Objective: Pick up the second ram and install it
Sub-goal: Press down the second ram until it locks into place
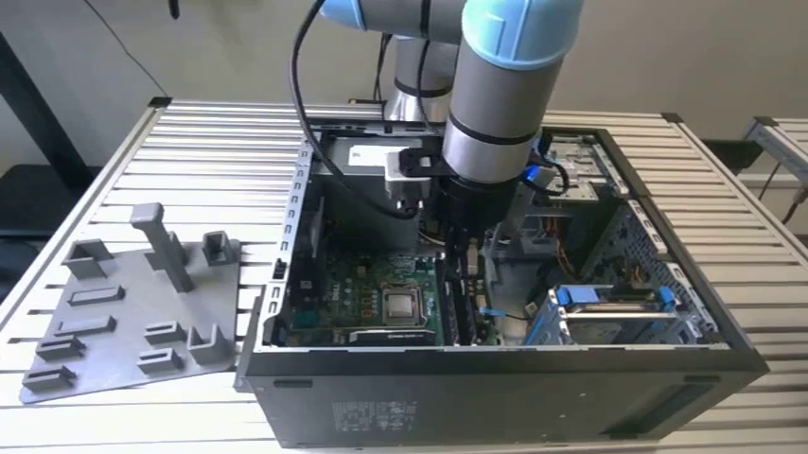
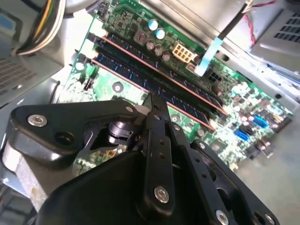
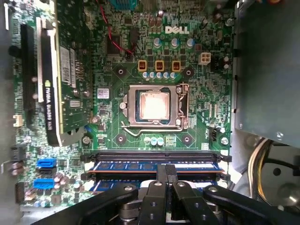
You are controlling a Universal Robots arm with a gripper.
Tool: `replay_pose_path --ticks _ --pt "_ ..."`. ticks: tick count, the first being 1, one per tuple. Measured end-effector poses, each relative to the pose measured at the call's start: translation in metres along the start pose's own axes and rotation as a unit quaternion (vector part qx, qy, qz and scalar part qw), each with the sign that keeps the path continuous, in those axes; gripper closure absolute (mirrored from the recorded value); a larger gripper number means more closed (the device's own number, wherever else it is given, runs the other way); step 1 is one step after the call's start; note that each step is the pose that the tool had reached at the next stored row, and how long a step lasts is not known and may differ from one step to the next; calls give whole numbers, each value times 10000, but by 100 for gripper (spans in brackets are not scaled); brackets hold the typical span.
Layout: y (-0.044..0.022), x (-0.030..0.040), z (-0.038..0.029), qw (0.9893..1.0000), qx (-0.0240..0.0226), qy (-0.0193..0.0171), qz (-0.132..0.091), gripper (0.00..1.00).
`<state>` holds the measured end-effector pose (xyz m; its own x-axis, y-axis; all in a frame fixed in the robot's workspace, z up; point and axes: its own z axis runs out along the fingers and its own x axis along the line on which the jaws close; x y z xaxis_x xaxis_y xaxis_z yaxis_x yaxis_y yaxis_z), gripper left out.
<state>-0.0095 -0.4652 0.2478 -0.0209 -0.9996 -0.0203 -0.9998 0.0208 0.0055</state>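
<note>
1. Black gripper (image 3: pixel 165 174) linkage looms closest in both wrist views, its jaws pinched together at the tip; nothing is between them.
2. I see the second ram (image 3: pixel 157 181) lying in a slot of the motherboard (image 3: pixel 108 140), directly under the fingertips (image 2: pixel 157 104), beside the other blue stick (image 3: pixel 140 166).
3. From the exterior view, my arm (image 1: pixel 499 85) reaches down into the open computer case (image 1: pixel 505 378).

In the exterior view, the parts tray (image 1: pixel 127 326) lies left of the open computer case (image 1: pixel 505 378).
</note>
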Motion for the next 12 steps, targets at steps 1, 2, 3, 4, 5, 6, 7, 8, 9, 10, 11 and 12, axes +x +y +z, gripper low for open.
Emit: replay_pose_path --ticks 1,2,3,4,5,6,7,8,9,10,11,12 --pt "0 -1 -45 10000 0 0 0 89" --pt "0 -2 -85 10000 -1 2 0 89" --pt "1 -2 -122 10000 -1 0 0 89" --pt "1 -3 -160 10000 -1 1 0 89" --pt "1 -4 -195 10000 -1 1 0 89" --pt "1 -4 -223 10000 -1 0 0 89" --pt "1 -5 -246 10000 -1 1 0 89" --pt "1 -5 -267 10000 -1 1 0 89" --pt "2 -6 -286 10000 -1 1 0 89" --pt "2 -6 -301 10000 -1 1 0 89" --pt "2 -6 -303 10000 -1 0 0 89" --pt "1 -6 -303 10000 -1 0 0 89"
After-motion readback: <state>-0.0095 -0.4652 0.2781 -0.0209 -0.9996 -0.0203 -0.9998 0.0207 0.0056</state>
